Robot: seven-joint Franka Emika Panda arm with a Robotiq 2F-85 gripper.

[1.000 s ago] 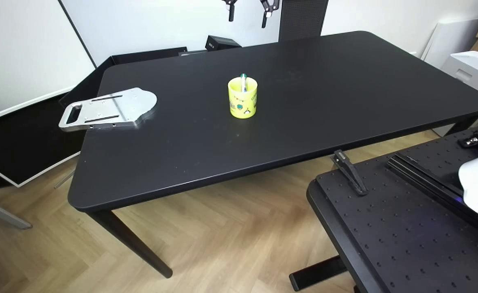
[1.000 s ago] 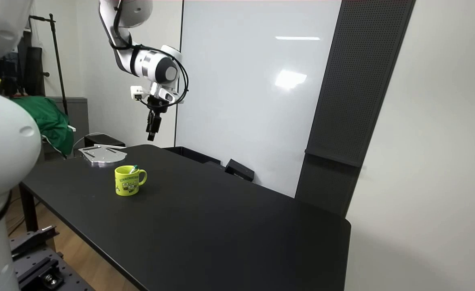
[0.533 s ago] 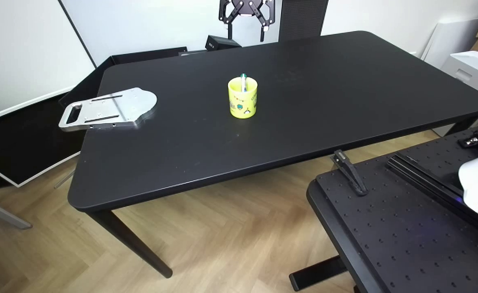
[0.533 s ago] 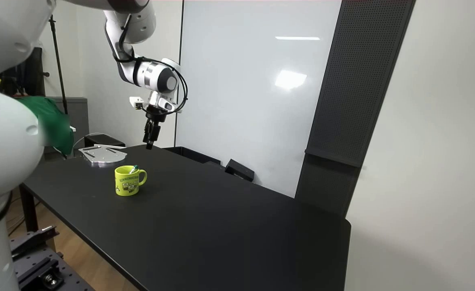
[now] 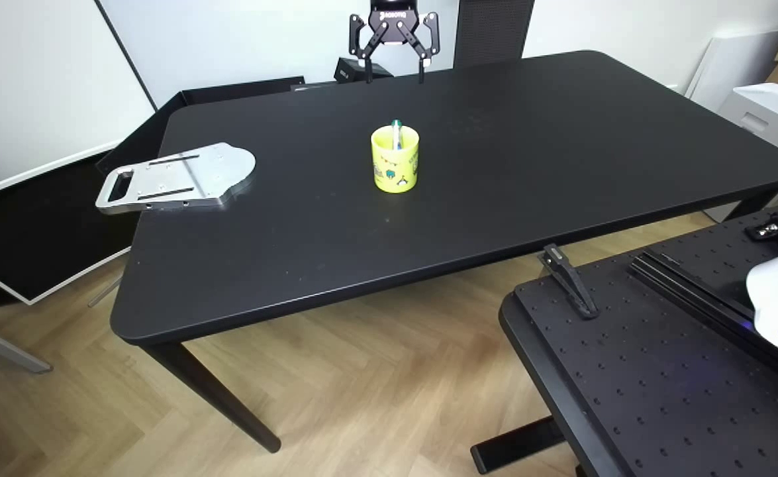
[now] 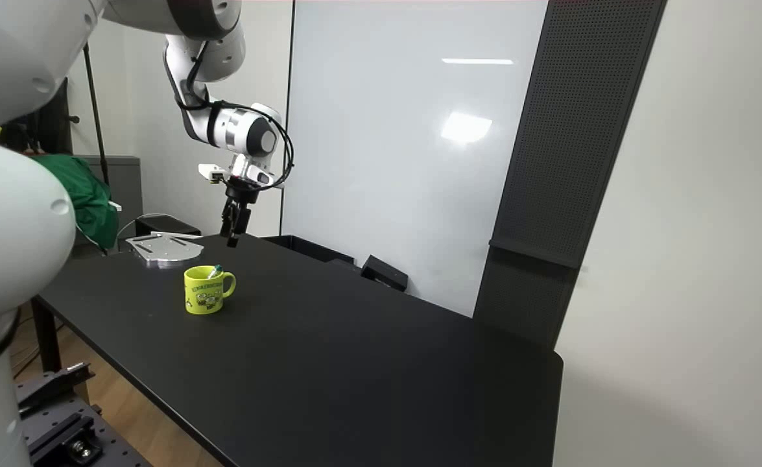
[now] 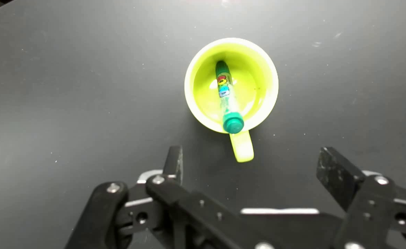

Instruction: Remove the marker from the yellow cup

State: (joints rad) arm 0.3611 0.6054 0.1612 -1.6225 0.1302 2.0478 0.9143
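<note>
The yellow cup (image 5: 395,171) stands upright on the black table in both exterior views (image 6: 200,299). Its handle points toward my gripper in the wrist view, where its pale rim (image 7: 274,86) shows above the jaws. The green marker (image 7: 227,95) leans inside the cup, its teal end resting at the rim over the handle. That end also sticks out in both exterior views (image 5: 396,124) (image 6: 217,268). My gripper (image 5: 395,81) is open and empty, above the table and apart from the cup, on its handle side. The fingers (image 7: 251,159) are wide apart in the wrist view.
A flat white-and-grey metal tool (image 5: 183,175) lies at the table's end, partly over the edge. A black box (image 5: 359,69) stands beyond the table's far edge. A perforated dark mounting table (image 5: 680,371) with clamps stands beside the black table (image 5: 528,152).
My gripper has come down toward the table and shifted slightly toward the cup's side, staying open. The cup and marker have not moved.
</note>
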